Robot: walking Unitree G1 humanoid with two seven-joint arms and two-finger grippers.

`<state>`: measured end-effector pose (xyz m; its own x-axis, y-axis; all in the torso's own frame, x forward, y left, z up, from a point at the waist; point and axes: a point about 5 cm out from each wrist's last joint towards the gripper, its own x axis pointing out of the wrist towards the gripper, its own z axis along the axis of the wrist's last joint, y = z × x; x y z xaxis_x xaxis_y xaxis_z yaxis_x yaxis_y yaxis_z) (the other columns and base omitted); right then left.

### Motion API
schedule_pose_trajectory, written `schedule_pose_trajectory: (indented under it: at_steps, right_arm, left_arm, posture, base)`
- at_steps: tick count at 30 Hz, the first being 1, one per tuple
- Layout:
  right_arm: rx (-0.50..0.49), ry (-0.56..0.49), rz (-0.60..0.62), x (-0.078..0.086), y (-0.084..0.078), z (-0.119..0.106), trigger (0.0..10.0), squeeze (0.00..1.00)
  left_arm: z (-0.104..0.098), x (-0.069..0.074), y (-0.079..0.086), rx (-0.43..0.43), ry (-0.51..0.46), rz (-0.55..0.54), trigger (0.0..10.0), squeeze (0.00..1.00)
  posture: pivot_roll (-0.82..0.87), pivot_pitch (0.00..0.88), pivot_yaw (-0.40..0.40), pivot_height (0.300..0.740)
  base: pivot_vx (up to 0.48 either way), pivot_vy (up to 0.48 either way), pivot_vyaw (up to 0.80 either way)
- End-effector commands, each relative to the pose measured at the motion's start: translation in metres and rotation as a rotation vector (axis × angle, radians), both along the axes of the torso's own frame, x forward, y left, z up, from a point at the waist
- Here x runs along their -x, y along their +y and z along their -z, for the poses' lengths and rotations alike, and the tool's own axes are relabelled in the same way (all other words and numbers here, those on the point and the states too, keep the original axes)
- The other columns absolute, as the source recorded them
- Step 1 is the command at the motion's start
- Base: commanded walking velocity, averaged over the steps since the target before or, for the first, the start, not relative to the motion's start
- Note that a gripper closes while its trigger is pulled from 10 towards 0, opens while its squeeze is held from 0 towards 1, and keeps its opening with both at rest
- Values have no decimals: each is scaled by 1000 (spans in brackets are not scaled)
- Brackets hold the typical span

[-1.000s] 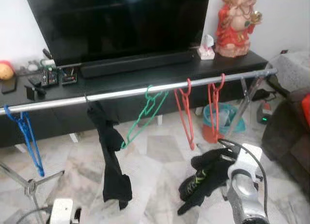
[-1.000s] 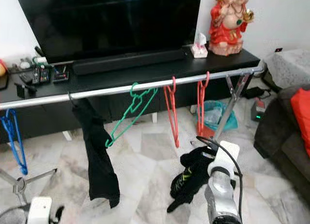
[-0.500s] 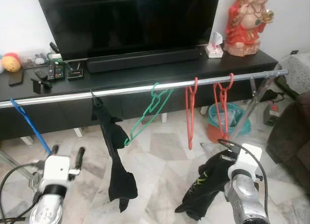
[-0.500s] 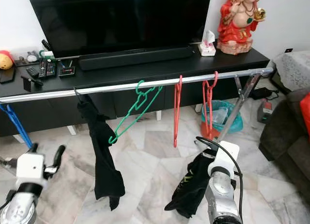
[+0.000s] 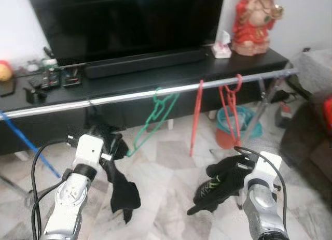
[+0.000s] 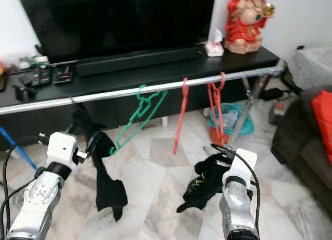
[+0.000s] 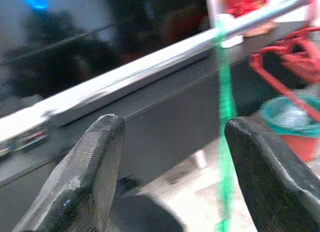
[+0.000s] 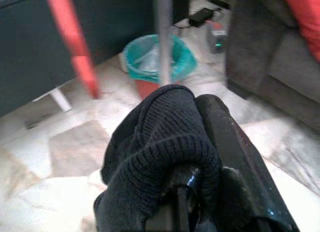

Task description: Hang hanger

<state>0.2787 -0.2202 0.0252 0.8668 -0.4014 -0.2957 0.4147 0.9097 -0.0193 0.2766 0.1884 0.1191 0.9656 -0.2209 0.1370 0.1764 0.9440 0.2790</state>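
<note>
A silver rail (image 5: 129, 97) runs across in front of the TV console. On it hang a green hanger (image 5: 155, 115), two red hangers (image 5: 196, 115) (image 5: 228, 100) and a black garment (image 5: 118, 180). A blue hanger (image 5: 31, 146) hangs at the far left. My left gripper (image 5: 110, 145) is raised just under the rail, right beside the hanging black garment; its fingers (image 7: 90, 177) are spread wide with nothing between them. My right gripper (image 8: 200, 157) is low on the right, shut on a black knit garment (image 5: 220, 180) with green markings, which droops from it above the floor.
A large TV (image 5: 124, 17), a soundbar (image 5: 145, 64), remotes (image 5: 46, 79), a tissue box (image 5: 222, 49) and a red statue (image 5: 251, 22) are on the black console. A teal bin (image 5: 233, 123) stands behind the rail's right leg. A dark sofa (image 5: 311, 146) is at right.
My left arm has risen and reached forward to the black garment on the rail. My right gripper keeps hold of the knit garment. The camera has shifted.
</note>
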Motion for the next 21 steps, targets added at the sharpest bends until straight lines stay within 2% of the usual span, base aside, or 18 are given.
schedule_pose_trajectory:
  at_steps: [1, 11, 21]
  right_arm:
    - [6, -52, -4, -6, 0, -10, 10000, 0]
    - [6, -55, -10, -7, 1, -11, 10000, 0]
    - [3, -58, -13, -7, 2, -11, 10000, 0]
  left_arm:
    - [-2, 1, -2, 17, 22, 26, 10000, 0]
    - [-2, -1, -9, 45, 57, 52, 10000, 0]
    - [-5, -3, -3, 31, 60, 41, 10000, 0]
  posture:
    - [-186, 0, 12, 740]
    - [-184, 0, 10, 740]
    - [-184, 0, 12, 740]
  base:
    - [0, 0, -800]
    - [0, 0, -800]
    - [0, 0, -800]
